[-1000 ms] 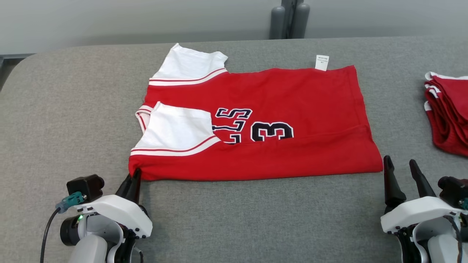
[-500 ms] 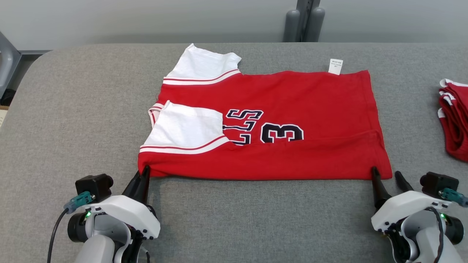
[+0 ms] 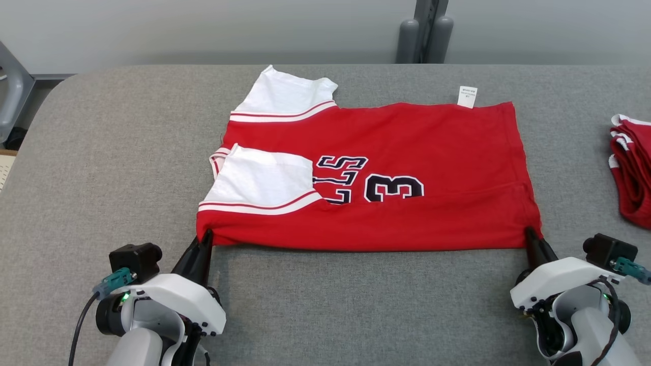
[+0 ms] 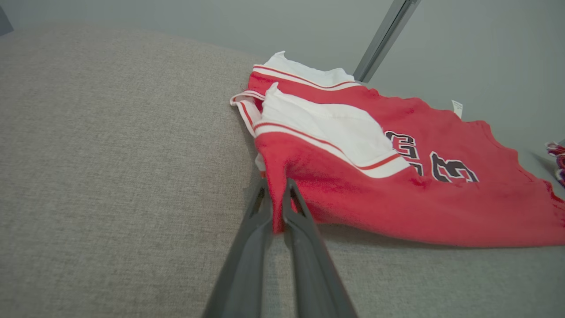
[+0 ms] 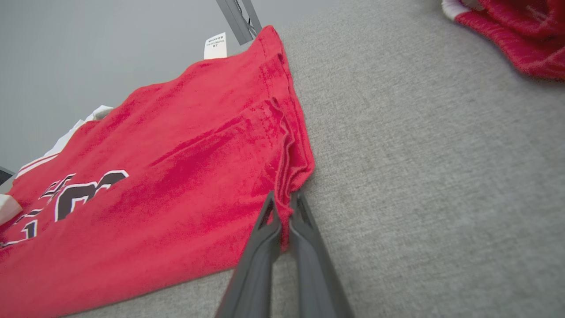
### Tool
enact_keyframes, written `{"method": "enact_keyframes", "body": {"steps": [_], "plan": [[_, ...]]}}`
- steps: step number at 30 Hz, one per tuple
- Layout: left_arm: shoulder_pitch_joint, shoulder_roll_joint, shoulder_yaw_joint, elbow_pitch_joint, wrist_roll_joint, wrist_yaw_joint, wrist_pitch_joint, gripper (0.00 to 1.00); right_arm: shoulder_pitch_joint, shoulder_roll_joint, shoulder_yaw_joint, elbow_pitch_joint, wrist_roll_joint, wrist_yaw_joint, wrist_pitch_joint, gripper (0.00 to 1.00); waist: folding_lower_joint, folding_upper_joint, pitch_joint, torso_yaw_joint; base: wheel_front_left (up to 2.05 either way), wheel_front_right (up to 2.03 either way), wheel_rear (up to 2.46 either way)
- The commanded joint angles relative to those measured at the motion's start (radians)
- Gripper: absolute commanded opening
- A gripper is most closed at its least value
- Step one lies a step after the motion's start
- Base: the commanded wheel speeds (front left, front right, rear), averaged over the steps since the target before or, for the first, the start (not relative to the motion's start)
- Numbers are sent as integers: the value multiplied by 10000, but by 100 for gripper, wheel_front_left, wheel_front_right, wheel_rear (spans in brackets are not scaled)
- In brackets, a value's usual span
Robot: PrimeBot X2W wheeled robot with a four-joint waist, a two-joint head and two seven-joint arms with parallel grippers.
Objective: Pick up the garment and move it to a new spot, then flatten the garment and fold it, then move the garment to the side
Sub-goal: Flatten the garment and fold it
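Right gripper (image 3: pixel 531 239) has gone from spread beside the hem to clamped on the garment's near right corner, red cloth pinched between its fingers. Left gripper (image 3: pixel 205 239) is clenched on the near left corner, a fold of red standing up in its jaws.

Both arms sit low at the near edge of the counter (image 3: pixel 101 152), fingers pointing away from the robot and leaning slightly inward.

The garment (image 3: pixel 407 147) lies flat directly ahead of both grippers. Its long axis runs left to right, parallel to the line between them (sleeves at the left end, hem at the right), so each arm is nearest its own corner.

Likely next: pull the garment by its near corners back toward the robot. A stack of red garments (image 3: pixel 630 168) sits well apart on the right.
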Motion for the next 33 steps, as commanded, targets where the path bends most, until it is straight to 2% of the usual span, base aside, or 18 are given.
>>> {"method": "enact_keyframes", "body": {"steps": [1, 5, 10, 23, 27, 30, 31, 32, 33], "plan": [[93, 103, -6, -110, 17, -28, -25, 0, 129, -63, -35, -131, 117, 6, -126, 0, 0, -1, -36, 1, 0, 0, 0], [497, 156, -129, -570, 25, -52, 88, 0, 732, -64, -69, -888, 432, 6, -129, 0, 0, -1, -152, -47, 0, 0, 0], [1425, 396, -299, -1501, 66, 77, 622, 0, 1906, -81, -95, -2427, 745, 6, 215, 0, 0, -1, -256, -194, 0, 0, 0], [3923, 1054, -412, -4565, 155, 832, 2077, 0, 5096, -64, -862, -6718, 797, 4, 1841, 0, 0, -1, -356, -424, 0, 0, 0], [4402, 1064, -428, -5037, -6, 953, 2352, 0, 5632, -63, -969, -7216, 992, 4, 2230, 0, 0, -1, -356, -488, 0, 0, 0], [4584, 1019, -462, -5157, -71, 1031, 2439, 0, 5723, -60, -979, -7063, 1128, 4, 2318, 0, 0, -1, -361, -537, 0, 0, 0], [4637, 1019, -469, -5160, -61, 1066, 2478, 0, 5706, -60, -961, -6942, 1133, 4, 2323, 15, 0, -1, -365, -548, 0, 0, 0], [4676, 1021, -490, -5119, -52, 1125, 2547, 0, 5679, -65, -975, -6801, 1097, 4, 2338, 37, 0, -1, -364, -555, 0, 0, 0], [4676, 1026, -513, -5069, -56, 1134, 2616, 0, 5655, -63, -992, -6669, 901, 4, 2339, 67, 0, -1, -358, -558, 0, 0, 0]]}}
